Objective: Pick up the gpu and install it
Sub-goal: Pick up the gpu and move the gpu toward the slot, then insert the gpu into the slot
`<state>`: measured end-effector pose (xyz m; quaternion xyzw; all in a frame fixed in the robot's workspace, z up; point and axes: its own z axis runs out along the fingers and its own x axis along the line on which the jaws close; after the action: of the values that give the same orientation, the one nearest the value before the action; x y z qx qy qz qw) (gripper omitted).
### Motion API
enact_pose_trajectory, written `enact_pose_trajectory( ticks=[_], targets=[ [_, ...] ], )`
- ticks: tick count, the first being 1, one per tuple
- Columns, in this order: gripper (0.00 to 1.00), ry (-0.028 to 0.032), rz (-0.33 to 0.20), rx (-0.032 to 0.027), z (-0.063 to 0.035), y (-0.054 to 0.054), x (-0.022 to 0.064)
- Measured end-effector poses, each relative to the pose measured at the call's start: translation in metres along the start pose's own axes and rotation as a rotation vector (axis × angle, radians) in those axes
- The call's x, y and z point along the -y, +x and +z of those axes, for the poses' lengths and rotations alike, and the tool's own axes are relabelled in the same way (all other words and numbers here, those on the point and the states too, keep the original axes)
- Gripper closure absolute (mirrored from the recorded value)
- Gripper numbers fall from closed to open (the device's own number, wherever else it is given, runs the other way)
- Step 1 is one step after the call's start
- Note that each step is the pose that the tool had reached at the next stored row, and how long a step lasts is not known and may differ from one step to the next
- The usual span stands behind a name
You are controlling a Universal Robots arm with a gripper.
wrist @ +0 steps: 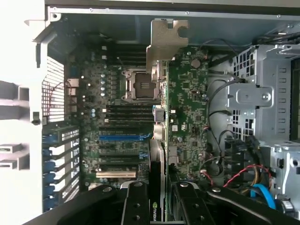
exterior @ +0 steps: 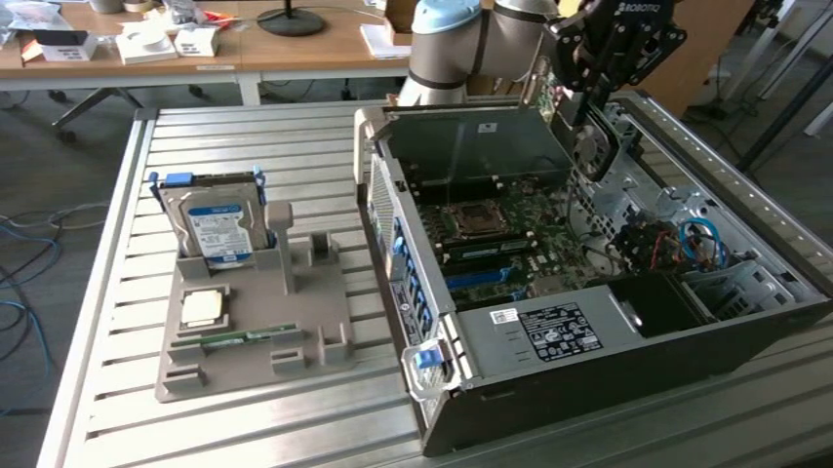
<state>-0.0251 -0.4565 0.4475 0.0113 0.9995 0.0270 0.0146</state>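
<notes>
Jaws: clamped on the gpu (wrist: 161, 154), one of my fingers (wrist: 136, 206) on each flat side.
How far open: only a thin gap, just as wide as the card is thick.
What I touch: only the card. I see nothing else against my jaws.
Where the gpu is: hanging under my jaws, up over the open computer case (exterior: 521, 409). In the exterior view that is at about 1 o'clock.
How the card hangs: on its edge, thin side facing my wrist camera. I think that is so its long edge can go down into a slot.
Metal bracket (wrist: 166, 40): at the end of the card far from my jaws, close to a plain wall of the case. But the wall with the blue clips has the opening for it.
Motherboard (exterior: 508, 229): flat in the bottom of the case, under the card.
Blue slot (wrist: 124, 137): on the board, beside the line of the card. The card is not in any slot yet, as far as I can tell.
Hard drive (exterior: 218, 226): standing up in the grey holder (exterior: 248, 361), at 9 o'clock from the case in the exterior view, well apart from me.
Memory stick (exterior: 241, 336): lying low in that same holder, at 6 o'clock from the hard drive.
Worktop (exterior: 234, 136): carries the case and the holder.
Job so far: the card is picked up but not put in.
</notes>
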Motion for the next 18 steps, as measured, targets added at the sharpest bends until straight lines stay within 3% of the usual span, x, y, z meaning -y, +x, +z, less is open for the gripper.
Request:
enact_pose_trajectory(
  ticks=[18],
  targets=[
    [0.74, -0.0002, -0.008, -0.0004, 0.0001, -0.0003, 0.0]
  ],
)
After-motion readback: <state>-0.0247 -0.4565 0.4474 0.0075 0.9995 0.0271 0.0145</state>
